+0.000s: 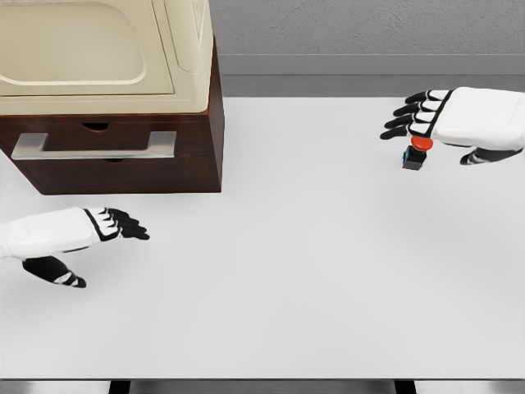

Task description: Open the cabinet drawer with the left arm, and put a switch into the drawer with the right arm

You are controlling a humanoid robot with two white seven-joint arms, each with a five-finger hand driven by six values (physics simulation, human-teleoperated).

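Observation:
A small black switch [413, 156] with a red button stands on the white table [312, 271] at the far right. My right hand [426, 131] hovers just above it, fingers stretched out to the left and the thumb apart, holding nothing. The dark brown cabinet [215, 123] sits at the upper left under a cream top. Its drawer front [115, 174] carries a silver handle [94, 146] and lies flush with the cabinet side. My left hand [115, 238] floats below and left of the drawer, fingers pointing right, clear of the handle.
A cream appliance-like top [98, 57] covers the cabinet. A grey wall ledge [369, 66] runs behind the table. The table's front edge [262, 379] lies near the bottom of the picture.

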